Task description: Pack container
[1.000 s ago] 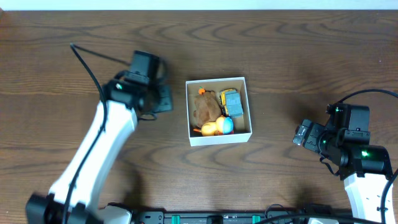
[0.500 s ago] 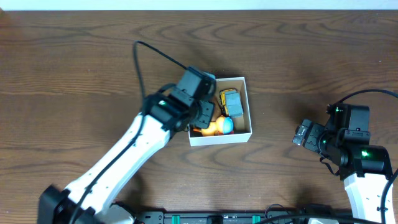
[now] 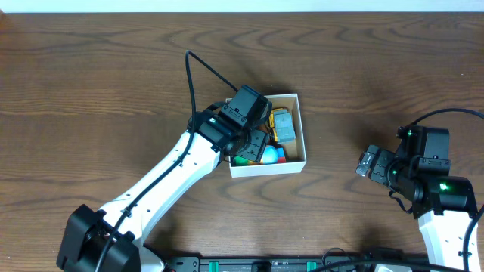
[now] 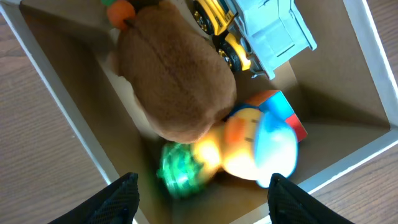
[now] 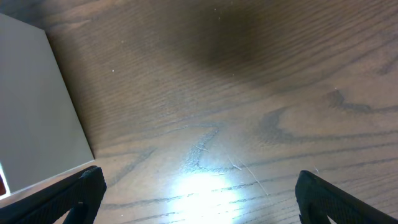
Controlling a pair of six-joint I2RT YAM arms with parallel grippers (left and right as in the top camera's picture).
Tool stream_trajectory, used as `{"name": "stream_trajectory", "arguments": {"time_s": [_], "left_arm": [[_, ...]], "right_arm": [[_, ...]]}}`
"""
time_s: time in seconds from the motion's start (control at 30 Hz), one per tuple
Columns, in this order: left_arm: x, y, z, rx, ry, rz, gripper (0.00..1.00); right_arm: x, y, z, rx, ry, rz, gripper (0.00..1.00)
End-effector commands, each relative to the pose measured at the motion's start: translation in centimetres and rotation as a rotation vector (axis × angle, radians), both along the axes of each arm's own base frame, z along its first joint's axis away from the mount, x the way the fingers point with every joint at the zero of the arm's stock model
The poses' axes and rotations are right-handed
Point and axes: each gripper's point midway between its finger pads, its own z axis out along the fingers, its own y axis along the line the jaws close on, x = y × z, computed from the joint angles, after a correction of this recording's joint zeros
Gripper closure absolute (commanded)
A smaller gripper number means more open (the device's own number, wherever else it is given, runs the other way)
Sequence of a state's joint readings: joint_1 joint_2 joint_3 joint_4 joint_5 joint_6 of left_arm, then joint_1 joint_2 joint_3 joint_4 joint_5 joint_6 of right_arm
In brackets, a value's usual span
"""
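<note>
The container (image 3: pixel 268 167) is a white-walled square box with a tan inside, at the table's middle. My left gripper (image 3: pixel 254 143) hovers open over its left half. The left wrist view shows, inside the container (image 4: pixel 62 93), a brown plush (image 4: pixel 174 81), a yellow and grey toy truck (image 4: pixel 258 31), a yellow duck with a blue cap (image 4: pixel 255 149), a red, orange and blue cube (image 4: pixel 285 112) and a blurred green toy (image 4: pixel 177 171) between the open left fingers (image 4: pixel 205 199). My right gripper (image 3: pixel 370 162) is open and empty (image 5: pixel 205 199) on the right of the table.
The brown wooden table (image 3: pixel 91 83) surrounds the box. The box's white outer wall (image 5: pixel 37 106) shows at the left of the right wrist view. The left arm (image 3: pixel 166 181) reaches diagonally from the front left.
My left arm swung right from beside the box to over it. A green toy now shows in the box's front left corner. The right arm has not moved.
</note>
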State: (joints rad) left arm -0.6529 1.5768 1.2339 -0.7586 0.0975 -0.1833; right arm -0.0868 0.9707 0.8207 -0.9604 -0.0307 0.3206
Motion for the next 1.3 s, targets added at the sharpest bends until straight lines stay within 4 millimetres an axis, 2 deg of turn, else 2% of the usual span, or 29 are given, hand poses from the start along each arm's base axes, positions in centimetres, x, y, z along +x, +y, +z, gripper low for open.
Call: {"name": "stream_trajectory", "arguments": {"time_s": [0.0,0.13,0.27,0.43,0.73,0.93,1.1,1.27], "left_arm": [[0.0,0.2,0.0,0.012,-0.005,-0.002,0.33],[0.0,0.3,0.0,0.015,-0.004,-0.002,0.33],[0.9,1.1,0.4,0.034,-0.042,0.030,0.33],[2.2,2.7,2.1,0.006,-0.090,0.095,0.33],[5.2,8.2,6.2,-0.059,-0.207,0.268,0.30],[6.0,11.3,7.4,-0.066,-0.238,0.355,0.29],[5.9,12.8,7.1,-0.049,-0.218,0.393,0.25],[6.4,14.7,7.2,-0.045,-0.222,0.451,0.25]], "right_arm": [[-0.1,0.0,-0.1,-0.003,0.004,0.012,0.01],[-0.1,0.0,-0.1,-0.003,0.003,0.012,0.02],[0.0,0.0,-0.1,-0.004,-0.003,0.012,0.03],[0.1,0.0,0.0,-0.004,-0.005,0.012,0.03],[-0.1,0.0,-0.1,-0.003,0.003,0.012,0.03],[0.0,0.0,-0.1,-0.003,0.001,0.012,0.04],[1.3,0.1,0.6,0.001,-0.061,0.017,0.05],[4.3,1.0,2.4,0.019,-0.199,0.070,0.04]]}}
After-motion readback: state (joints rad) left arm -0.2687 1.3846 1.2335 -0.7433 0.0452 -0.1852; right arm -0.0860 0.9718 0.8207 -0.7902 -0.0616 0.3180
